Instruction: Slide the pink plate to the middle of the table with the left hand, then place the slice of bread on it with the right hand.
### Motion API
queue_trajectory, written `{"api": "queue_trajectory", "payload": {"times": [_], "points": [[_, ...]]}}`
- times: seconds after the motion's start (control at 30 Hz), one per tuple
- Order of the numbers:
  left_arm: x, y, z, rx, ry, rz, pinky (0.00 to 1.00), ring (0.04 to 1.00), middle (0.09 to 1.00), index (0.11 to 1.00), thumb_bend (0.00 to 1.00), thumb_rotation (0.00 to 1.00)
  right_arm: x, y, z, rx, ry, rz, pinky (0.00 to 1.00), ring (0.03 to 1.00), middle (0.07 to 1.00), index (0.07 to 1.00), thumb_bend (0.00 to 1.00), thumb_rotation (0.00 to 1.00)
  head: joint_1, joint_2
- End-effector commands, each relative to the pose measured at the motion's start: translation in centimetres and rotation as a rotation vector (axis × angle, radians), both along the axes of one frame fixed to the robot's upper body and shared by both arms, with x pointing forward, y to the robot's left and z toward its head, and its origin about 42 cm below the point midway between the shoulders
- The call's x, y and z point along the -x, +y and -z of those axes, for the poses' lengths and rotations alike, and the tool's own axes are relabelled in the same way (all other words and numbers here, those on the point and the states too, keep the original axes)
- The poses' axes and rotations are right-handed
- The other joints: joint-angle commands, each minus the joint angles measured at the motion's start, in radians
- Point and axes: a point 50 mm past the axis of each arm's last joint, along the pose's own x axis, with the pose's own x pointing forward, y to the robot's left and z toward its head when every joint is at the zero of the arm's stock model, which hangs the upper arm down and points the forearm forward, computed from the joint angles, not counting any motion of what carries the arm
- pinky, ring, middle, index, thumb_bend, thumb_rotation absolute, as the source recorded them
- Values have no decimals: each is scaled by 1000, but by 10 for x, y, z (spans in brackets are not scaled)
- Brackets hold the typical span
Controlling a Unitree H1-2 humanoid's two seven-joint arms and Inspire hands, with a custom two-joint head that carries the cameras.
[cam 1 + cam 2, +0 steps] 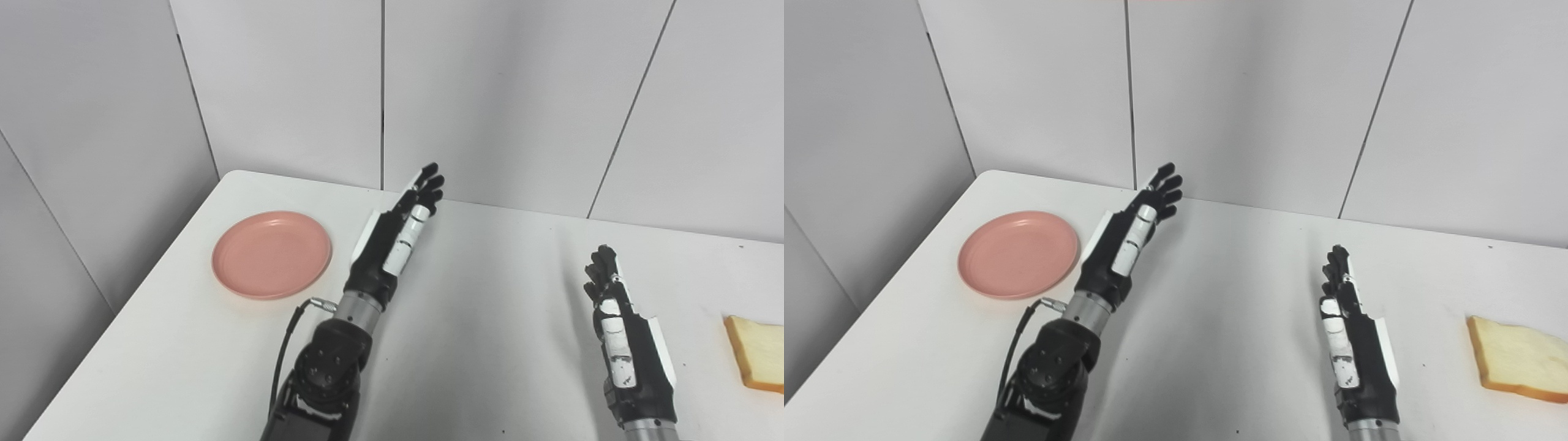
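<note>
My left hand [395,239] hangs empty, fingers straight, beside the pink plate [272,255] near the tabletop's [490,294] left edge; my right hand [1353,331], likewise empty, waits near the bread [1516,359] at the right edge.

A: Left hand [392,242]: black shell, white side plates, white segments along the black fingers [429,184].
B: Wrist?
A: Silver metal collar, then a black forearm joint ringed with small screws. A thin black cable with a metal plug enters at the collar.
B: Right hand [1356,343]?
A: Same black-and-white build, silver collar.
</note>
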Motion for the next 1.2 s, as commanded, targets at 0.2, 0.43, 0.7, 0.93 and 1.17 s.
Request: {"api": "queue_trajectory", "payload": {"times": [0.2, 0.43, 0.7, 0.93, 1.17], "points": [[-17, 43, -57, 25, -157, -55, 996, 952, 973, 975, 655, 1000, -3, 1, -16, -37, -68, -6, 1000, 1000, 1000, 1000, 715, 1000, 7, 1], [-19, 85, -79, 48, -206, -179, 979, 935, 946, 950, 636, 1000, -1, 1, -18, -53, -69, -7, 1000, 1000, 1000, 1000, 742, 1000, 14, 3], [-22, 135, -86, 65, -215, -309, 901, 927, 932, 928, 639, 1000, 2, 3, -22, -50, -66, -4, 1000, 1000, 1000, 1000, 744, 1000, 11, 2], [-29, 179, -68, 132, -166, -397, 881, 911, 918, 910, 639, 1000, 3, 5, -23, -55, -70, -5, 1000, 1000, 1000, 1000, 726, 1000, 10, 1], [-27, 209, -52, 165, -119, -435, 902, 922, 926, 917, 636, 1000, 4, 5, -25, -47, -71, -2, 1000, 1000, 1000, 1000, 730, 1000, 11, 7]]}}
